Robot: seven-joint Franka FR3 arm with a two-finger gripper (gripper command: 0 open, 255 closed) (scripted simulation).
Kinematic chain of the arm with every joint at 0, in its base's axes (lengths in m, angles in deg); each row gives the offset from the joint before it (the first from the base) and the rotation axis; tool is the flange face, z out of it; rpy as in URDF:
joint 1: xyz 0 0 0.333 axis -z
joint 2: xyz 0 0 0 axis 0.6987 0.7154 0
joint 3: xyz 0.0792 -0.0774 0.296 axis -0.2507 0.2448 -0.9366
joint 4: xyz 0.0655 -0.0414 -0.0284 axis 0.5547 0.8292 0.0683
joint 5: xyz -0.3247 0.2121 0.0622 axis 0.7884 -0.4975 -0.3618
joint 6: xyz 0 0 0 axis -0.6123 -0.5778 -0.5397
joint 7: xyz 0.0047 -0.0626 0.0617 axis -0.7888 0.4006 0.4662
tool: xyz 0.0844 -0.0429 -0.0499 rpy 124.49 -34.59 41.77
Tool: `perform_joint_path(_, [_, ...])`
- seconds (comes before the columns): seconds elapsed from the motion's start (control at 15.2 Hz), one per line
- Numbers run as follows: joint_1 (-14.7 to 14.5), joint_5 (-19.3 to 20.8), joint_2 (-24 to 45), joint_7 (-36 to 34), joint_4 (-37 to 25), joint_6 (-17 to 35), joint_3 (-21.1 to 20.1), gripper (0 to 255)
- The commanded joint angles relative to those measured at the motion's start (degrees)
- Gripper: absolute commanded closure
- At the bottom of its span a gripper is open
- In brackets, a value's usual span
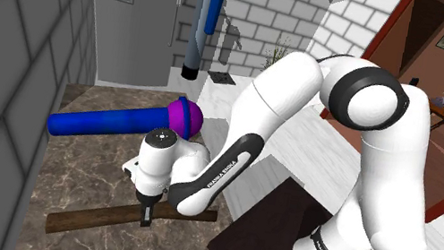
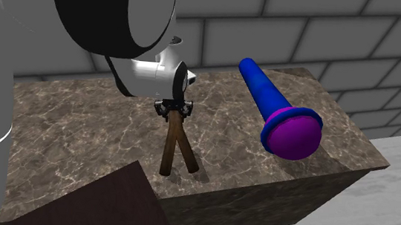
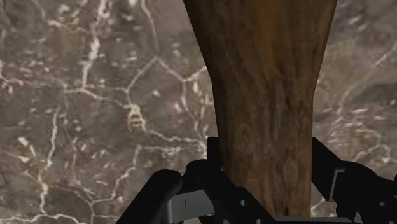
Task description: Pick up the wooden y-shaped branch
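Observation:
The brown wooden Y-shaped branch lies on the dark marble tabletop near its front edge. My black gripper comes down on it from above, about midway along. In the second exterior view the gripper sits at the point where the two prongs of the branch meet, and the prongs reach toward the table's near edge. In the wrist view the branch runs between the fingers, which press against both of its sides; the gripper is shut on it.
A large blue microphone-like object with a purple head lies behind the branch, also seen on the table to the right as the microphone. A grey brick wall borders the table. The dark stand top lies beside it.

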Motion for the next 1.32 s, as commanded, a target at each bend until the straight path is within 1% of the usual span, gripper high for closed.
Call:
perform_joint_path(0.0, [0.0, 0.0, 0.0, 0.0, 0.0, 0.0, 0.0, 255])
perform_joint_path(0.13, [0.0, 0.0, 0.1, 0.0, 0.0, 0.0, 0.0, 255])
perform_joint_path(1.12, [3.5, -5.2, -10.3, 3.7, 2.0, -8.2, -4.5, 255])
perform_joint_path(1.25, [3.5, -5.2, -10.4, 3.7, 2.0, -8.3, -4.6, 255])
